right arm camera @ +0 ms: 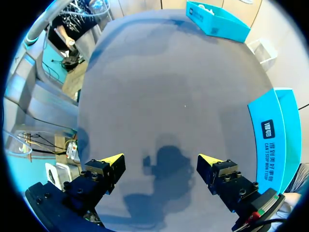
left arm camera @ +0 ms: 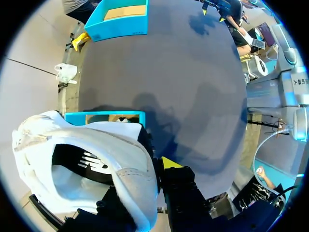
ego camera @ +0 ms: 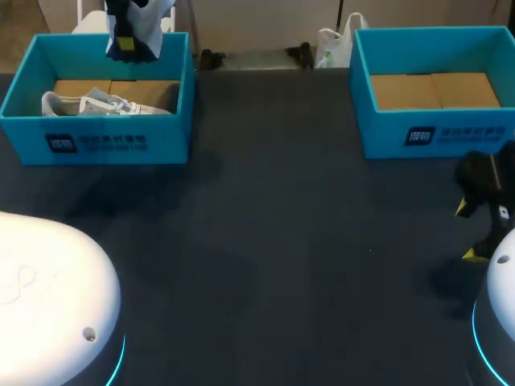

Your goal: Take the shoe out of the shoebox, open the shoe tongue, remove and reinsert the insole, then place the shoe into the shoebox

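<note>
**A:** Where is the shoe?

**B:** A white sneaker hangs pinched in the left claw. Its opening faces the wrist camera, and it sits above the far wall of the left shoebox. A second sneaker, grey and white, lies inside that teal box.

**A:** And the other arm?

**B:** The right claw hovers with its yellow-tipped fingers spread wide over the dark counter. It is near the right shoebox, whose brown cardboard floor shows.
</note>
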Action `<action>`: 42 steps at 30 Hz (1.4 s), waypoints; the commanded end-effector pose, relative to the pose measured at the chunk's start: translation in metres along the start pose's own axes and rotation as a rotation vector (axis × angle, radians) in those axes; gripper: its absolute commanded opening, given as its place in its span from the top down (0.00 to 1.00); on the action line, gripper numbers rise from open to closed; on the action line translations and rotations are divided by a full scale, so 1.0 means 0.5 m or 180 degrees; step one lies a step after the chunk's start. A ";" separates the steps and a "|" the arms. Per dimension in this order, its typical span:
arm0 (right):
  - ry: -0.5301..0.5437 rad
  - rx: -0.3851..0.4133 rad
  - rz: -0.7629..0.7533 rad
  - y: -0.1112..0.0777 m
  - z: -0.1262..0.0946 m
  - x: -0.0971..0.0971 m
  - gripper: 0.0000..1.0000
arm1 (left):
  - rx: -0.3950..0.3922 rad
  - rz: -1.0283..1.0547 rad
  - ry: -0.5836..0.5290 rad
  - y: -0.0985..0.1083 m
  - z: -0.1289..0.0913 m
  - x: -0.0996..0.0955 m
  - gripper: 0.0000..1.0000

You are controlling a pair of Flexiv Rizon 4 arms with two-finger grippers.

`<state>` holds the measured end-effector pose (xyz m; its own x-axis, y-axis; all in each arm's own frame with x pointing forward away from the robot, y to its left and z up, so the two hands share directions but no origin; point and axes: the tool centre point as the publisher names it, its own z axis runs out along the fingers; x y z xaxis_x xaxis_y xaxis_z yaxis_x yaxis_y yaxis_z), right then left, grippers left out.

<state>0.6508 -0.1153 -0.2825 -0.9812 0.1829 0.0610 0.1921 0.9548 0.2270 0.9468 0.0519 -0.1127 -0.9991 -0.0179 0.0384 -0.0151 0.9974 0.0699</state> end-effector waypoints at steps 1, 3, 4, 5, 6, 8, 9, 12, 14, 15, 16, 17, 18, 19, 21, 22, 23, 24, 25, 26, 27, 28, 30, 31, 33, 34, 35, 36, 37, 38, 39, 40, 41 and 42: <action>-0.0008 0.0010 0.0004 0.001 0.002 0.002 0.00 | -0.0004 0.0002 -0.0015 0.001 -0.002 0.003 1.00; -0.0008 0.0010 0.0004 0.001 0.002 0.002 0.00 | -0.0004 0.0002 -0.0015 0.001 -0.002 0.003 1.00; -0.0008 0.0010 0.0004 0.001 0.002 0.002 0.00 | -0.0004 0.0002 -0.0015 0.001 -0.002 0.003 1.00; -0.0008 0.0010 0.0004 0.001 0.002 0.002 0.00 | -0.0004 0.0002 -0.0015 0.001 -0.002 0.003 1.00; -0.0008 0.0010 0.0004 0.001 0.002 0.002 0.00 | 0.0016 0.0007 -0.0014 0.019 0.001 -0.019 1.00; -0.0008 0.0010 0.0004 0.001 0.002 0.002 0.00 | -0.0037 -0.0088 -0.0005 0.063 0.008 -0.078 1.00; -0.0008 0.0010 0.0004 0.001 0.002 0.002 0.00 | -0.0019 -0.0148 0.0002 0.088 0.009 -0.103 1.00; -0.0008 0.0010 0.0004 0.001 0.002 0.002 0.00 | -0.0075 -0.0371 -0.0029 0.159 0.017 -0.184 1.00; -0.0008 0.0010 0.0004 0.001 0.002 0.002 0.00 | 0.0013 -0.0407 0.0059 0.202 0.025 -0.232 1.00; -0.0008 0.0010 0.0004 0.001 0.002 0.002 0.00 | -0.0077 -0.0486 0.0007 0.220 0.029 -0.254 1.00; -0.0008 0.0010 0.0004 0.001 0.002 0.002 0.00 | -0.0011 -0.0414 0.0049 0.237 0.033 -0.271 1.00; -0.0008 0.0010 0.0004 0.001 0.002 0.002 0.00 | -0.0015 -0.0481 0.0070 0.253 0.037 -0.288 1.00; -0.0008 0.0010 0.0004 0.001 0.002 0.002 0.00 | -0.0009 -0.0489 0.0065 0.267 0.041 -0.301 1.00; -0.0008 0.0010 0.0004 0.001 0.002 0.002 0.00 | 0.0110 -0.0478 0.0157 0.282 0.043 -0.314 1.00; -0.0008 0.0010 0.0004 0.001 0.002 0.002 0.00 | 0.0097 -0.0515 0.0156 0.306 0.050 -0.338 1.00; -0.0008 0.0010 0.0004 0.001 0.002 0.002 0.00 | 0.0096 -0.0513 0.0153 0.317 0.051 -0.346 1.00; -0.0008 0.0010 0.0004 0.001 0.002 0.002 0.00 | 0.0092 -0.0470 0.0138 0.326 0.053 -0.353 1.00; -0.0008 0.0010 0.0004 0.001 0.002 0.002 0.00 | 0.0078 -0.0415 0.0123 0.335 0.055 -0.358 1.00; -0.0008 0.0010 0.0004 0.001 0.002 0.002 0.00 | 0.0074 -0.0383 0.0109 0.342 0.057 -0.363 1.00; -0.0008 0.0010 0.0004 0.001 0.002 0.002 0.00 | 0.0080 -0.0319 0.0105 0.347 0.060 -0.367 1.00; -0.0008 0.0010 0.0004 0.001 0.002 0.002 0.00 | 0.0087 -0.0248 0.0114 0.353 0.063 -0.371 1.00; -0.0008 0.0010 0.0004 0.001 0.002 0.002 0.00 | 0.0022 -0.0202 0.0078 0.356 0.065 -0.374 1.00; -0.0008 0.0010 0.0004 0.001 0.002 0.002 0.00 | 0.0013 0.0008 0.0027 0.360 0.068 -0.375 1.00; -0.0008 0.0010 0.0004 0.001 0.002 0.002 0.00 | -0.0031 0.0104 -0.0018 0.363 0.068 -0.374 1.00; -0.0008 0.0010 0.0004 0.001 0.002 0.002 0.00 | -0.0078 0.0362 -0.0106 0.367 0.070 -0.367 1.00; -0.0008 0.0010 0.0004 0.001 0.002 0.002 0.00 | -0.0104 0.0499 -0.0169 0.370 0.071 -0.364 1.00; -0.0008 0.0010 0.0004 0.001 0.002 0.002 0.00 | -0.0108 0.0702 -0.0250 0.372 0.070 -0.355 1.00; -0.0008 0.0010 0.0004 0.001 0.002 0.002 0.00 | -0.0114 0.0925 -0.0351 0.376 0.070 -0.346 1.00; -0.0008 0.0010 0.0004 0.001 0.002 0.002 0.00 | -0.0165 0.1191 -0.0474 0.382 0.068 -0.331 1.00; -0.0008 0.0010 0.0004 0.001 0.002 0.002 0.00 | -0.0180 0.1379 -0.0556 0.386 0.068 -0.324 1.00; -0.0008 0.0010 0.0004 0.001 0.002 0.002 0.00 | -0.0189 0.1561 -0.0610 0.391 0.068 -0.318 1.00; -0.0008 0.0010 0.0004 0.001 0.002 0.002 0.00 | -0.0181 0.1919 -0.0709 0.404 0.070 -0.308 1.00; -0.0008 0.0010 0.0004 0.001 0.002 0.002 0.00 | -0.0125 0.2054 -0.0725 0.413 0.068 -0.305 1.00; -0.0008 0.0010 0.0004 0.001 0.002 0.002 0.00 | -0.0056 0.1982 -0.0664 0.424 0.067 -0.312 1.00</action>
<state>0.6507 -0.1153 -0.2825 -0.9812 0.1830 0.0610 0.1921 0.9548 0.2270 1.1283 0.2556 -0.1401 -0.9537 0.2934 0.0661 0.2992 0.9481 0.1077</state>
